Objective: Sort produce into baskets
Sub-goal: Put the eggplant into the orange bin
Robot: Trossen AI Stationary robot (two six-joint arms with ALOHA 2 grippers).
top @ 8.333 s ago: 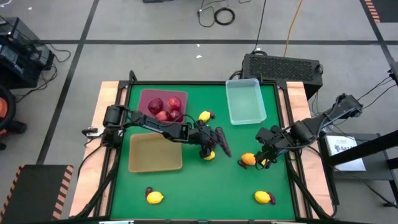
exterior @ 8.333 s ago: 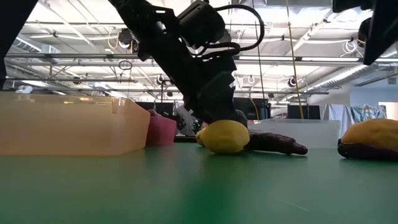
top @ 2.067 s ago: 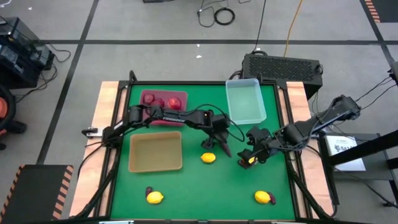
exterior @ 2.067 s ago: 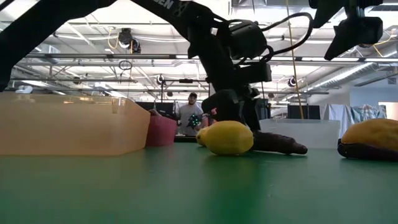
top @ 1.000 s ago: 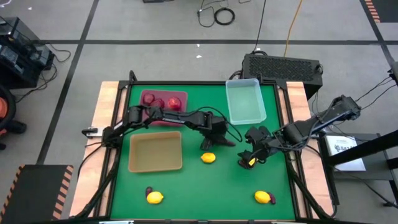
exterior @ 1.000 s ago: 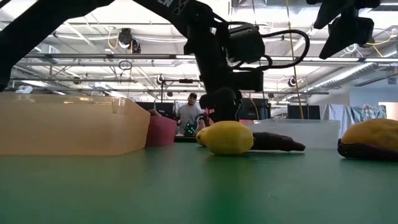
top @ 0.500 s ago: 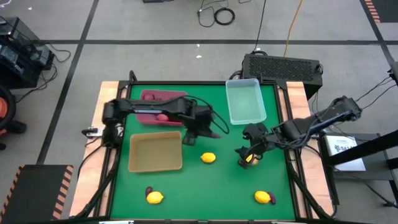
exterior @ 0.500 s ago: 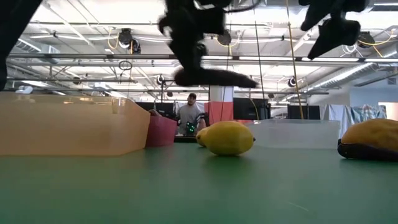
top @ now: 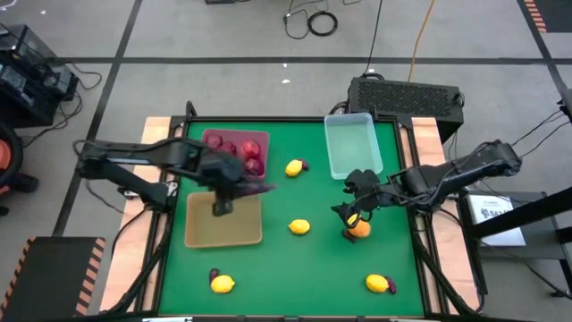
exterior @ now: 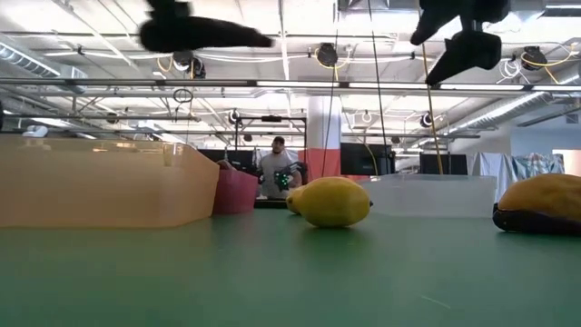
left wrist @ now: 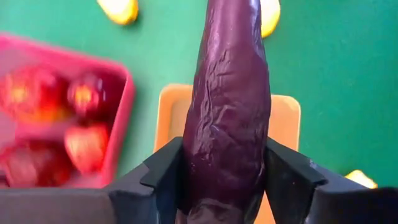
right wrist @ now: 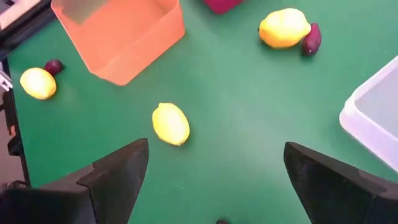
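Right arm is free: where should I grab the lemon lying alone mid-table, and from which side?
Take the lemon across its narrow middle, coming straight down from above. It lies flat on the green table with its long axis showing in the right wrist view, bare mat all round, so the jaws probably fit on both sides. The right gripper, jaws open, hangs nearby.
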